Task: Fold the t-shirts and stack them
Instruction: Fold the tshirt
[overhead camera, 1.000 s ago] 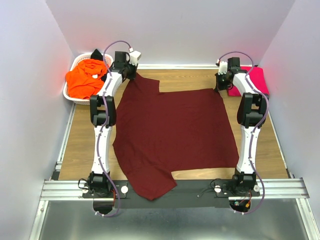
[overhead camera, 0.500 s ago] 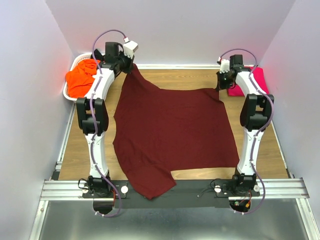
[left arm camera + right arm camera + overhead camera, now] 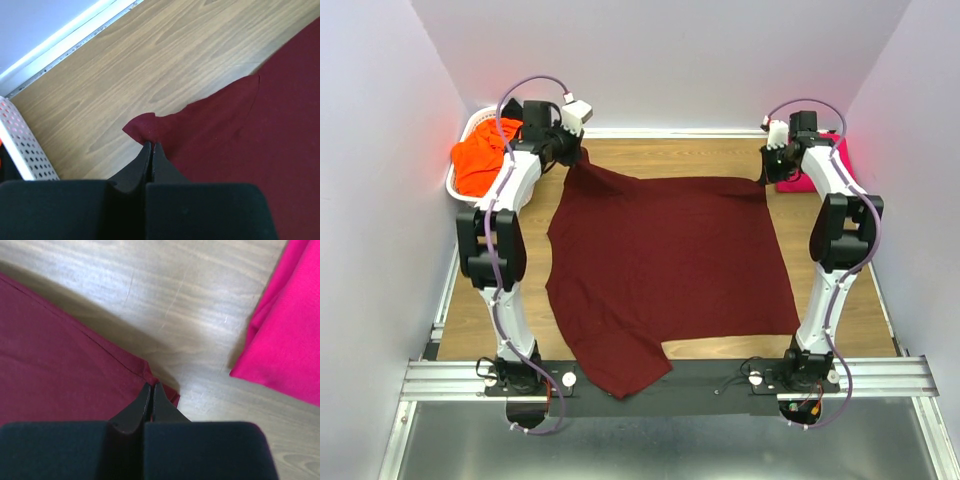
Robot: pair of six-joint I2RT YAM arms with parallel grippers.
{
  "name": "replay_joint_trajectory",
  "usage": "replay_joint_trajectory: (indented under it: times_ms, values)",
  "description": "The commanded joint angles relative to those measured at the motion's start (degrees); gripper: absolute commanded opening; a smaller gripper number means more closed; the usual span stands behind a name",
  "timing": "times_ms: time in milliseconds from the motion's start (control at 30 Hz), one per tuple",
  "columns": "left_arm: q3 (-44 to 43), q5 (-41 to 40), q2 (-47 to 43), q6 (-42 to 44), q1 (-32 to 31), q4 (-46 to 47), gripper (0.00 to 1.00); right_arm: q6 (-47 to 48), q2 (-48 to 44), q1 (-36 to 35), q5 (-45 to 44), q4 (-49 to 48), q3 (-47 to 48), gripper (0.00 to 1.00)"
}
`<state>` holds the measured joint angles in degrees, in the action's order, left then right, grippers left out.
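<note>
A dark maroon t-shirt (image 3: 665, 260) lies spread over the wooden table, its near sleeve hanging past the front edge. My left gripper (image 3: 578, 160) is shut on its far left corner (image 3: 142, 129), lifted a little off the wood. At the far right corner (image 3: 160, 385) my right gripper (image 3: 763, 178) pinches the cloth shut too. In both wrist views the black jaws (image 3: 151, 147) meet with maroon cloth at their tips (image 3: 151, 387). A folded bright pink t-shirt (image 3: 798, 182) lies just right of the right gripper, also seen in the right wrist view (image 3: 287, 335). An orange t-shirt (image 3: 480, 160) fills the basket.
A white lattice basket (image 3: 456, 186) stands at the far left corner, its perforated wall (image 3: 25, 150) close to the left gripper. White walls enclose the table on three sides. A metal rail (image 3: 670, 375) runs along the front edge.
The left arm has risen and moved toward the front, lifting the shirt's far left corner. The right arm has risen and shifted slightly right and toward the front, keeping its corner.
</note>
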<state>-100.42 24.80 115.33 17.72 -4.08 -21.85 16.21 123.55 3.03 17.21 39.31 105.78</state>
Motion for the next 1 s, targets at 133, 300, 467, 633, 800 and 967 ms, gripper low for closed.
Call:
replay_joint_trajectory:
  times_ms: [133,300,467,633,800,967]
  values:
    - [11.0,1.7,-14.1,0.9,0.3,1.2,0.0,2.6,-5.2,0.7,2.1,0.9,-3.9,0.01]
    - [19.8,1.5,-20.0,0.5,0.3,1.1,0.0,4.1,-7.0,1.0,2.9,0.9,-5.5,0.0]
    - [24.1,0.5,-25.1,0.3,0.2,0.7,0.0,5.8,-9.4,1.4,3.6,1.0,-7.2,0.01]
    - [26.0,0.2,-28.0,0.4,0.1,-1.2,0.0,6.9,-11.0,1.5,3.7,1.0,-9.4,0.01]
    - [29.0,-0.4,-30.4,1.1,-0.1,-2.4,0.0,7.8,-12.2,1.5,4.1,1.1,-11.6,0.01]
    - [31.2,-1.7,-32.7,2.0,-1.1,-4.3,0.0,8.9,-13.1,1.8,3.7,1.1,-13.1,0.01]
